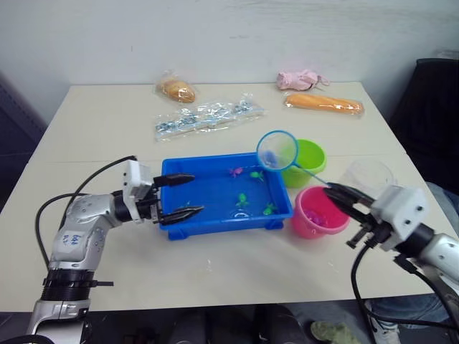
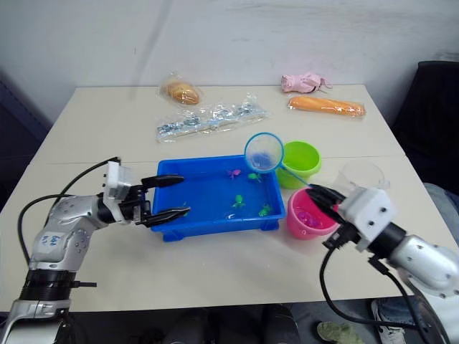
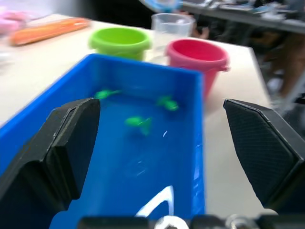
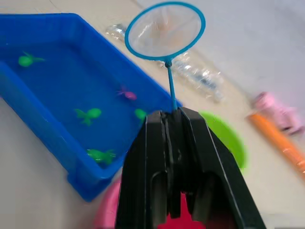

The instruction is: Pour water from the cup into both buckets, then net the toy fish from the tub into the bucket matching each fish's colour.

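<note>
Blue tub [image 1: 215, 208] end sits below spread left fingers [image 1: 176, 179] (right gripper [image 4: 174, 117] clamps net [image 4: 164, 31]).

Robot test room or lab, pale surface [image 1: 215, 265] pushed up to a bare white wall [image 1: 215, 36], bagged practice props laid out in a row, a packaged bread roll [image 1: 176, 89], black chair [image 1: 434, 100] alongside

Cup [image 1: 368, 174] partly behind right arm.
</note>
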